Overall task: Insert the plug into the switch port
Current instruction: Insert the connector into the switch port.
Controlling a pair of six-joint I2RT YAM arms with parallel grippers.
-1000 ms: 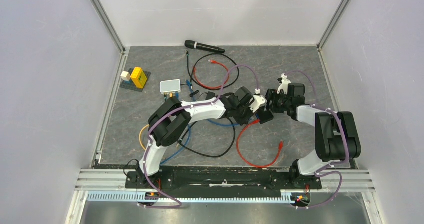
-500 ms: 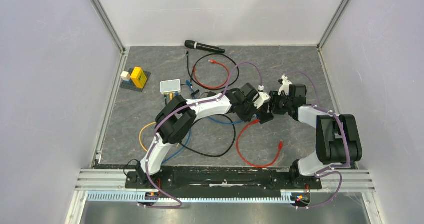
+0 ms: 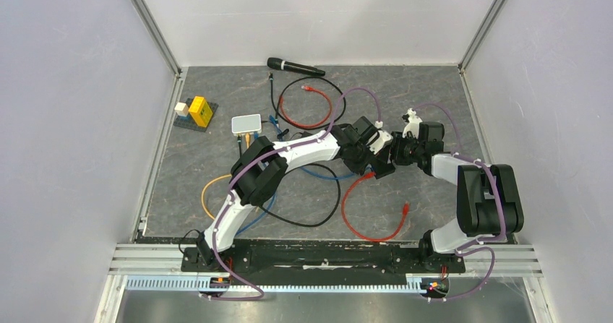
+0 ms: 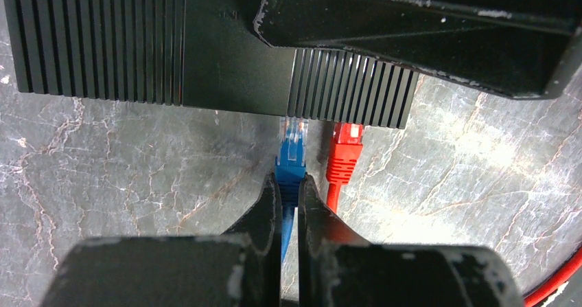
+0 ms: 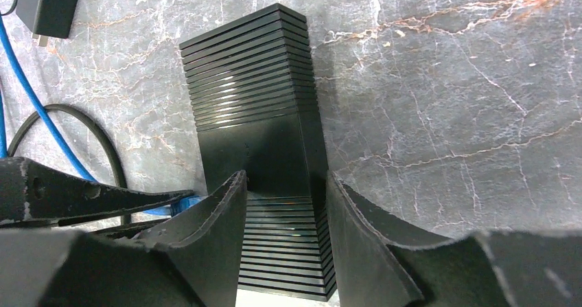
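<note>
Where the two arms meet just right of the table's middle, I have the left gripper pinching the blue plug by its boot; its fingers are pressed close on either side, and the blue cable runs back between them. The plug's clear tip sits at the long edge of the switch, a black ribbed box; from the left wrist camera I cannot tell whether the tip has entered the port or only touches the edge. Clear plastic shows outside the housing, so the plug is not fully home. Just beside it on the right, a red plug is seated in the same edge with its boot against the box; its red cable trails back toward the camera.

The right gripper is at the switch; the jaws are part open, one finger over the top face and the other by a flank. The box lies flat on the grey marbled table; a black power adapter lies apart from it at the upper left of that view.

From overhead, a small white box lies well apart to the left with cables at its near edge; a microphone rests by the far wall.
</note>
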